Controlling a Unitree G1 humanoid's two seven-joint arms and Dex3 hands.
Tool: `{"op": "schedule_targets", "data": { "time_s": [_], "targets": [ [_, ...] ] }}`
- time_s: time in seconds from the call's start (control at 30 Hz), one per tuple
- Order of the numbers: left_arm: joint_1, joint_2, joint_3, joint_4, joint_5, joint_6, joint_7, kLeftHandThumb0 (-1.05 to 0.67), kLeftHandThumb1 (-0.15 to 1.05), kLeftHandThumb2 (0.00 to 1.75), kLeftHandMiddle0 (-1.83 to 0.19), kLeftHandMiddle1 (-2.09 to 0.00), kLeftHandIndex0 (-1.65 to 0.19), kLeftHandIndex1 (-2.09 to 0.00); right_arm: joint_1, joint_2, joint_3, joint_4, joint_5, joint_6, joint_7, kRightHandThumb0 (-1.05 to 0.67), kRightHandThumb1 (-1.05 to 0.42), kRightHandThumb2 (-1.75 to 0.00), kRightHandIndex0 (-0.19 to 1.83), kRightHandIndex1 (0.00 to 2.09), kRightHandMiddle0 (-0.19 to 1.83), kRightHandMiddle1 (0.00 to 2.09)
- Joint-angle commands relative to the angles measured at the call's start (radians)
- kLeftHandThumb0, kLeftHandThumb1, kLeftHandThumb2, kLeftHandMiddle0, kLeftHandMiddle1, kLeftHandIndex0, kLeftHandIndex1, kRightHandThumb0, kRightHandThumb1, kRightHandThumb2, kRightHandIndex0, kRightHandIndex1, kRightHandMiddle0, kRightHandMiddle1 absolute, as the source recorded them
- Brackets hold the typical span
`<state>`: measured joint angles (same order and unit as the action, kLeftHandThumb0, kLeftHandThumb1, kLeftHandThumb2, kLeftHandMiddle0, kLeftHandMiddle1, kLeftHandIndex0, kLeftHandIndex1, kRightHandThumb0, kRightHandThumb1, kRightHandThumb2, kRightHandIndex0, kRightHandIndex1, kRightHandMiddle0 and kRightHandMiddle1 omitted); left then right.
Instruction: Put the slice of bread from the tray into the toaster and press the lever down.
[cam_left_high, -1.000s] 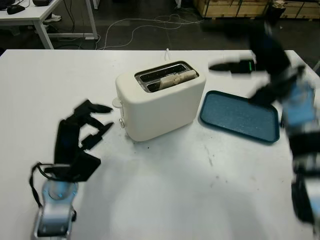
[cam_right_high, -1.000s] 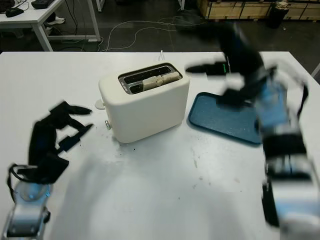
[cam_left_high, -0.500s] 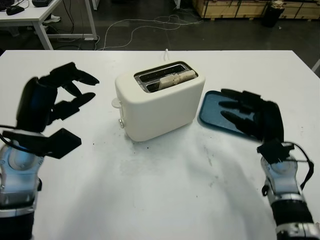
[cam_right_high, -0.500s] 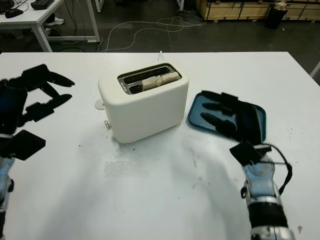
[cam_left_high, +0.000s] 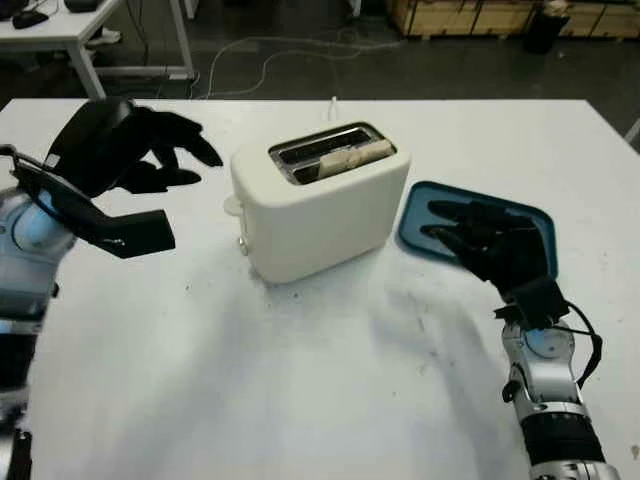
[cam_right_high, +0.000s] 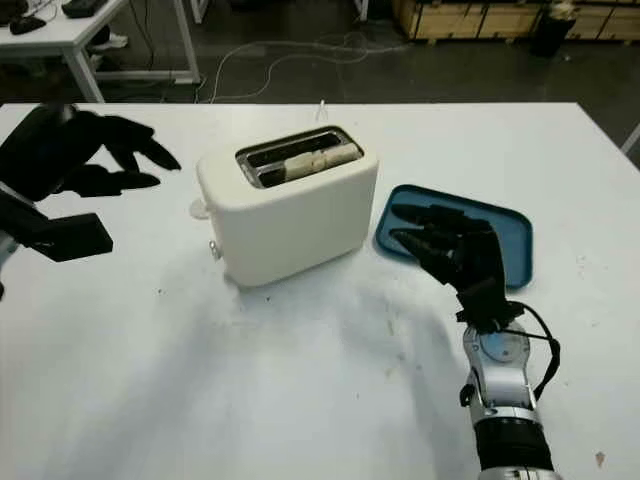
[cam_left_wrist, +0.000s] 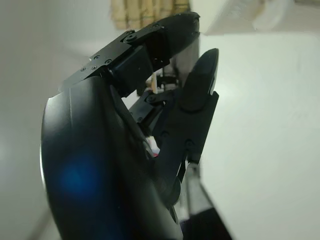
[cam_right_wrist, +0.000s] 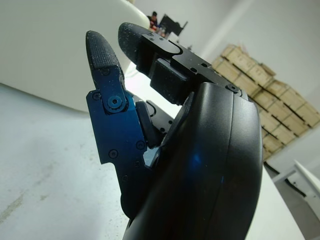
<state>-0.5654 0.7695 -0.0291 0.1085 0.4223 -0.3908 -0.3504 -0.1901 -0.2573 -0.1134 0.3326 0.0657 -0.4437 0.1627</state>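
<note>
Sitting in the toaster, the bread slice lies between both empty, open-fingered hands.

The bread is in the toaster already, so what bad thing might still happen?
The slice of bread sits high and slanted in its slot, so it may jam when the lever goes down. The left hand is open, raised beside the toaster; a clumsy push could slide the toaster instead of pressing the small lever. The right hand, open over the tray, might bump it.

Cream toaster, pale bread slice (beige crust), speckled blue tray, white table, black hands
</note>
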Motion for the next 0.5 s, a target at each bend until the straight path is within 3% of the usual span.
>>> {"op": "schedule_targets", "data": {
  "time_s": [0.0, 0.23, 0.47],
  "targets": [
    [-0.053, 0.024, -0.039, 0.047, 0.028, -0.046, -0.02, -0.29, 0.76, 0.0, -1.21, -0.65, -1.22, -0.18, 0.001, 0.005, -0.005, -0.025, -0.005, 0.028, -0.01, -0.55, -0.88, 0.0, 1.19, 0.04, 1.11, 0.0],
    [-0.174, 0.051, -0.121, 0.18, 0.096, -0.135, -0.057, -0.34, 0.78, 0.0, -1.22, -0.8, -1.3, -0.07, 0.001, 0.008, -0.006, -0.03, -0.004, 0.033, -0.007, -0.53, -0.87, 0.0, 1.2, 0.03, 1.11, 0.0],
    [-0.203, 0.041, -0.139, 0.242, 0.081, -0.168, -0.073, -0.35, 0.79, 0.0, -1.08, -1.12, -1.32, -0.02, 0.001, 0.011, -0.006, -0.032, -0.002, 0.041, -0.008, -0.52, -0.87, 0.0, 1.21, 0.03, 1.11, 0.0]
  ]
}}
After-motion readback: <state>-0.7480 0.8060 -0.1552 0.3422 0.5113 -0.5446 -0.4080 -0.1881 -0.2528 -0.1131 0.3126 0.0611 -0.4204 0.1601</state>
